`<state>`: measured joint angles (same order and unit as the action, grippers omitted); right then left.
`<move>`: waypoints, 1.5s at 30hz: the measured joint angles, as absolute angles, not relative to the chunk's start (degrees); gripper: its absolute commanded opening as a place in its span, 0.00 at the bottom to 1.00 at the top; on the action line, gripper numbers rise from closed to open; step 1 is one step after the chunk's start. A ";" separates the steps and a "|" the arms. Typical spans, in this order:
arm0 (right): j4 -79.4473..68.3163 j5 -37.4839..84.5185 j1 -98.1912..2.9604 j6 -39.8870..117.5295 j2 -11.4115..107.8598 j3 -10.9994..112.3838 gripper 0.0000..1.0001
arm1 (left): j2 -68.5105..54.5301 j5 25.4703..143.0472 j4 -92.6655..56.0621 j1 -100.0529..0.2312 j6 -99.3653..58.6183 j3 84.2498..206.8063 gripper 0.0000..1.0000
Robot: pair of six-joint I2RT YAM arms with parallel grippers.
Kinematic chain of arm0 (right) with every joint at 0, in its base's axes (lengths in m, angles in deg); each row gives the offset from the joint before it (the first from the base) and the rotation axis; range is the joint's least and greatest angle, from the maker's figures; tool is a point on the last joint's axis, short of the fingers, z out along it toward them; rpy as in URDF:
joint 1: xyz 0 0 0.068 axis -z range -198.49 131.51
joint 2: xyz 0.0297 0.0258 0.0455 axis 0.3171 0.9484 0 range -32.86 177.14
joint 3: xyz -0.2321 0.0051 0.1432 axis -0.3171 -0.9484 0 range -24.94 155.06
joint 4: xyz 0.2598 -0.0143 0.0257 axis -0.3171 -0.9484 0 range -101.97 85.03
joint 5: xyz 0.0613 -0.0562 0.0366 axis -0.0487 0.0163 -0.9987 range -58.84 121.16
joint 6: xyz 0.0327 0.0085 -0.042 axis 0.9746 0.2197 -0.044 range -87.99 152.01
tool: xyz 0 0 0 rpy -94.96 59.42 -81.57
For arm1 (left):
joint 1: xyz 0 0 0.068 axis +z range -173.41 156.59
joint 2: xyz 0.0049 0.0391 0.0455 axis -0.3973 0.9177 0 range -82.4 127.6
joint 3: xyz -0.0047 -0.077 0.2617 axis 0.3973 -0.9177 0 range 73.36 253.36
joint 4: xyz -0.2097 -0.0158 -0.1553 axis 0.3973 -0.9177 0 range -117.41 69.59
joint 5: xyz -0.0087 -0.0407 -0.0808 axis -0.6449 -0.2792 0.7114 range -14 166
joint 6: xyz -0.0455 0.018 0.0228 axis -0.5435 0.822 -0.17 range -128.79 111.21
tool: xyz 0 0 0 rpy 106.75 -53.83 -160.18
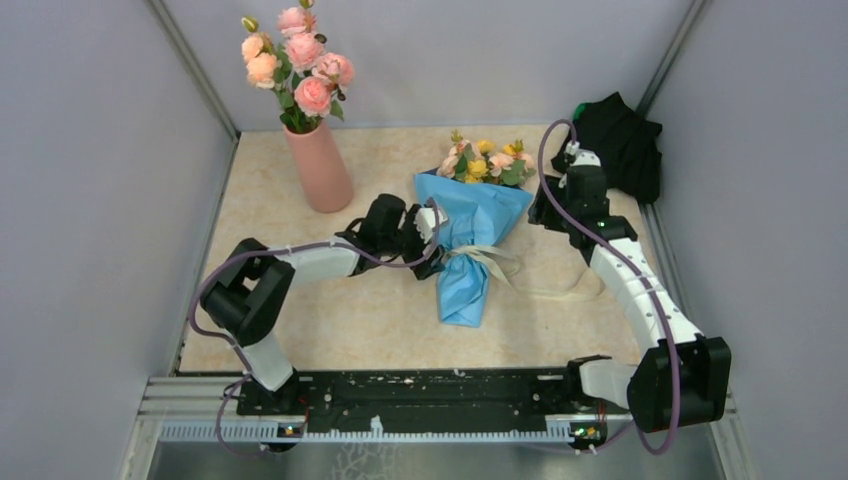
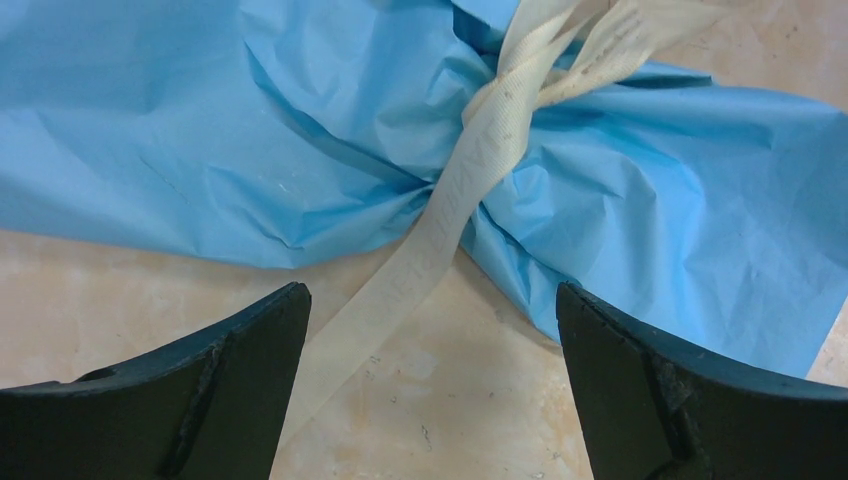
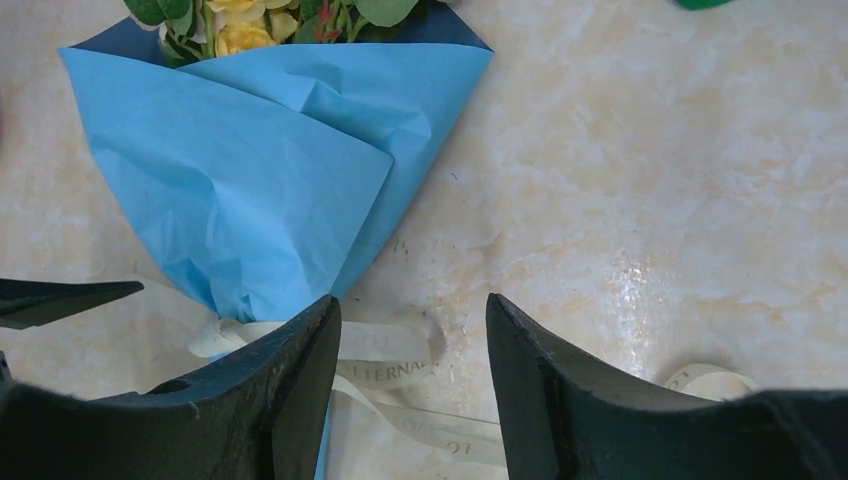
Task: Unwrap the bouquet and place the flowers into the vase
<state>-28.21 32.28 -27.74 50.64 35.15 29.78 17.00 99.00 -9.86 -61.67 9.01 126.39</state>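
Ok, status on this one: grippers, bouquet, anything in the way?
Left gripper: jaws wide open, straddling the ribbon tail. Right gripper: jaws open above loose ribbon. Bouquet lying flat, wrapped and tied. Vase already holds pink roses.

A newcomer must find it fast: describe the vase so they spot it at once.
Start at the table's far left corner. The vase stands there, a tall salmon-pink cylinder holding pink roses. Unlike the blue-wrapped bouquet lying flat mid-table, it stands upright.
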 measured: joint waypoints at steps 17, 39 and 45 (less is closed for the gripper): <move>-28.30 34.69 -27.74 50.57 35.19 27.96 0.56 | 22.92 102.81 -7.76 -61.67 7.54 133.45 0.84; -28.39 35.45 -27.74 50.44 35.09 26.78 0.56 | 25.19 108.47 -6.43 -61.67 3.96 134.57 0.00; -28.13 35.34 -27.74 50.25 34.76 26.10 0.56 | 25.22 107.77 -6.25 -61.67 4.00 134.59 0.00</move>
